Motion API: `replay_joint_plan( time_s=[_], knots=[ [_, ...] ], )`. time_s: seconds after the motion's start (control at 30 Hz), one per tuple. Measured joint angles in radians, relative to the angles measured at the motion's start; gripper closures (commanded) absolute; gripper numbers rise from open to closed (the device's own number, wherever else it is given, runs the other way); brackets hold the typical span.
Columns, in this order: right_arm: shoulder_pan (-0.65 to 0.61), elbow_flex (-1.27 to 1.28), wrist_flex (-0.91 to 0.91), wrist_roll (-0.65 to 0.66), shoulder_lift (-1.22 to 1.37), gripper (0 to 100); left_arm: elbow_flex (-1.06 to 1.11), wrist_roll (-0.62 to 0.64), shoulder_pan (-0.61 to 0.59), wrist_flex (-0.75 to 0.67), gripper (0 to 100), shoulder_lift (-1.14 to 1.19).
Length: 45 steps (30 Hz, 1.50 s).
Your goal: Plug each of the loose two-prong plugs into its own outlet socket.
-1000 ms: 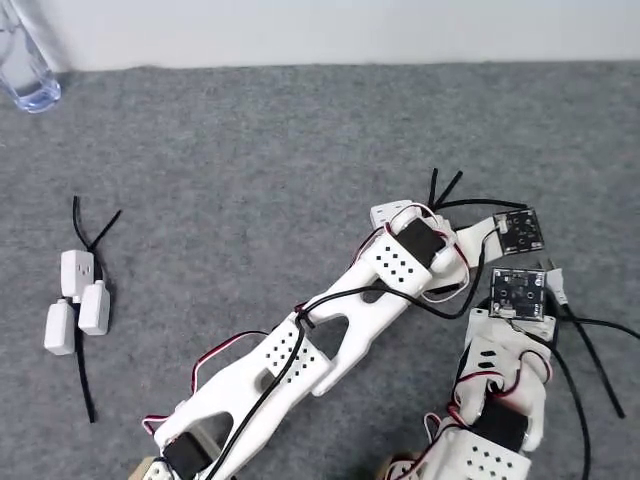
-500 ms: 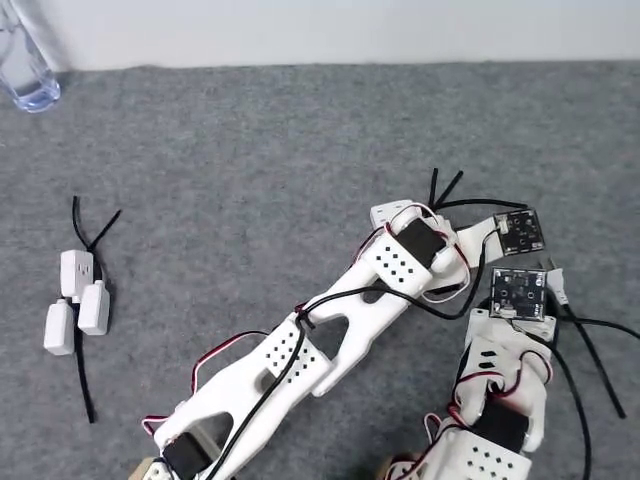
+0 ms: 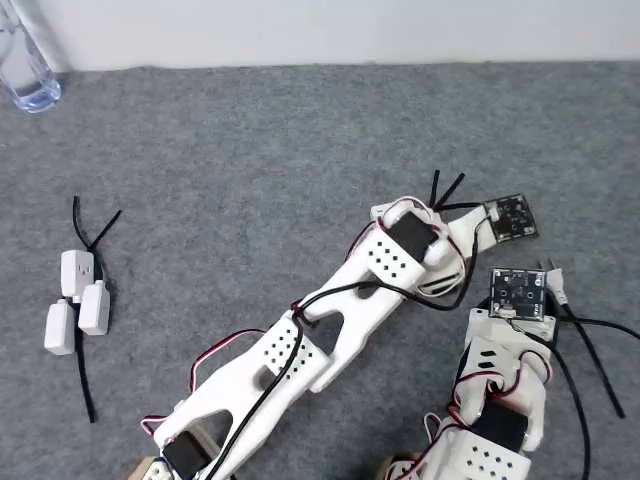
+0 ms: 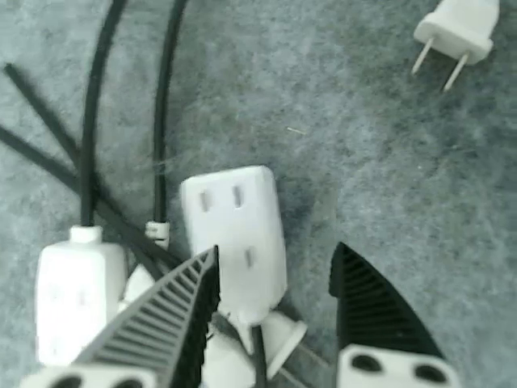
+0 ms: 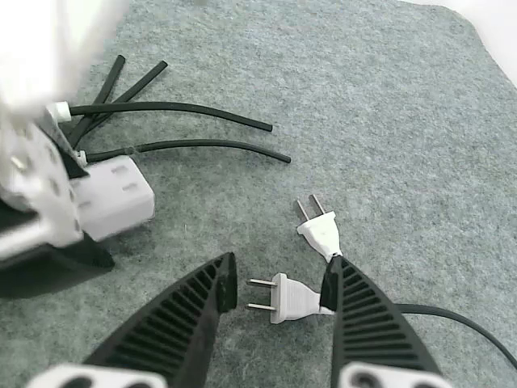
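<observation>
In the left wrist view my left gripper (image 4: 277,255) hangs open just above a white outlet socket (image 4: 233,222) that lies among black cords (image 4: 90,121). A second white socket block (image 4: 77,295) lies beside it. One loose two-prong plug (image 4: 460,28) rests on the carpet farther off. My right gripper (image 5: 283,271) is open low over the carpet, with a loose white plug (image 5: 292,299) between its fingertips and another plug (image 5: 321,232) just beyond. From above, a plug (image 3: 555,281) shows beside the right arm.
A separate cluster of white sockets and plugs (image 3: 77,300) on a black cord lies at the far left of the grey carpet (image 3: 250,140). A clear container (image 3: 25,70) stands in the back left corner. The two wrists sit close together.
The left arm's wrist has shifted slightly toward the back of the table. The right arm has kept still.
</observation>
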Motion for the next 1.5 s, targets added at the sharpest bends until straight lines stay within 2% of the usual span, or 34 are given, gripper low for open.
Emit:
replay_joint_plan(
  time_s=[0.3, 0.5, 0.73, 0.8, 0.97, 1.1, 1.5],
  knots=[
    [0.000, 0.000, 0.000, 0.000, 0.000, 82.7, -0.035, 0.000, -0.009, 0.044, 79, 0.018],
    [0.000, 0.000, 0.000, 0.000, 0.000, 82.7, -0.037, 0.006, -0.044, -0.064, 78, 0.101],
    [0.000, 0.000, 0.000, 0.000, 0.000, 82.7, -0.038, -0.032, -0.044, -0.078, 79, 0.101],
    [0.000, 0.000, 0.000, 0.000, 0.000, 82.7, -0.038, -0.080, -0.040, -0.061, 83, 0.101],
    [0.000, 0.000, 0.000, 0.000, 0.000, 82.7, -0.038, -0.180, -0.005, -0.015, 99, 0.100],
    [0.000, 0.000, 0.000, 0.000, 0.000, 82.7, -0.038, -0.222, 0.008, -0.006, 99, 0.100],
    [0.000, 0.000, 0.000, 0.000, 0.000, 82.7, -0.049, -0.226, 0.008, 0.025, 99, 0.100]
  ],
)
